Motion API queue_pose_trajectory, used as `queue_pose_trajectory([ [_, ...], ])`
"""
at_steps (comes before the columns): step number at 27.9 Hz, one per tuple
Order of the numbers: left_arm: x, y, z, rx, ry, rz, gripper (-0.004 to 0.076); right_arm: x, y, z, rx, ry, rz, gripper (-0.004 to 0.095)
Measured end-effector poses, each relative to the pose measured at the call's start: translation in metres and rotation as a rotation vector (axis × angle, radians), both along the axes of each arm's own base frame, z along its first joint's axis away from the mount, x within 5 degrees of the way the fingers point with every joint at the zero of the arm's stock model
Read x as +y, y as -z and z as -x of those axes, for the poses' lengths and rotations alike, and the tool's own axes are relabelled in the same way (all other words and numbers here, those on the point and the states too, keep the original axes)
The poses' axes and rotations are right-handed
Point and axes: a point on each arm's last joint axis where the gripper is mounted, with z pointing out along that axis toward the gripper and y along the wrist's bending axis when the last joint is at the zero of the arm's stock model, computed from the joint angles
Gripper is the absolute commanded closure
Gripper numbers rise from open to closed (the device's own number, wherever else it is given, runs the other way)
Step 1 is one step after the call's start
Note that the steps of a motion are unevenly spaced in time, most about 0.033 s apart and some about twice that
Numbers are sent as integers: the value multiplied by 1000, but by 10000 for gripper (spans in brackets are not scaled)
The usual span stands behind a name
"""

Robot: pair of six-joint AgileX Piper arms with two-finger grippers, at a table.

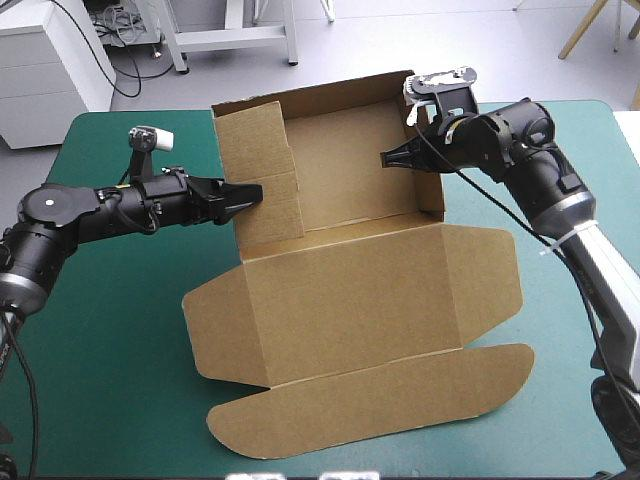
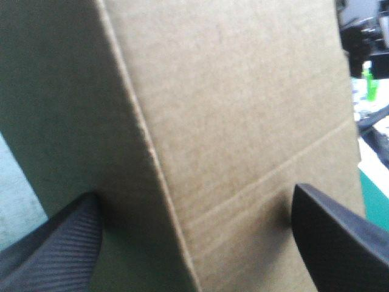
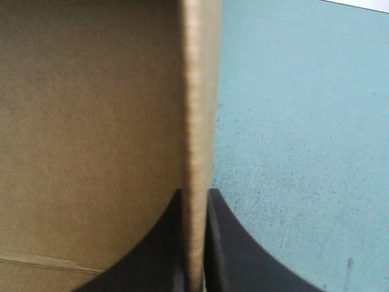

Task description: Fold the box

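Progress, by my reading, is about halfway. The box [image 1: 350, 165] sits mid-desk, toward the far side, and its tray is taking shape. The far wall [image 1: 340, 95] and the right wall [image 1: 425, 150] both stand. The left wall [image 1: 262, 175] is up as a tall creased panel that does not look folded over or tucked yet. The lid [image 1: 350, 290] lies flat on the desk [image 1: 110, 330] on the near side, with its side flaps and the long near flap [image 1: 370, 400] spread out.

My left fingers [image 2: 61, 249] are at the outside of the left wall. They stand wide apart with a creased corner of the board between them, clamping nothing; I can't tell whether either one touches it. My right fingers [image 3: 161, 249] are all but closed, pinching the edge of the right wall, with brown board on one side and bare desk on the other.

What I judge is left: the side walls need doubling over and locking in, since the right wall seems to stand only because I'm holding it. None of the lid's flaps have been creased up yet.
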Motion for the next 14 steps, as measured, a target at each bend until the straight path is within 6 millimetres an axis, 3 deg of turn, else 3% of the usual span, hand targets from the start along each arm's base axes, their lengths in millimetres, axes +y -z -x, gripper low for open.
queue_pose_trajectory([
  [8,-29,-7,6,-18,-192,-197,126,15,-1,6,-30,10,43,908],
  [14,-32,1,3,33,-301,-253,126,29,-1,13,-40,-12,52,908],
])
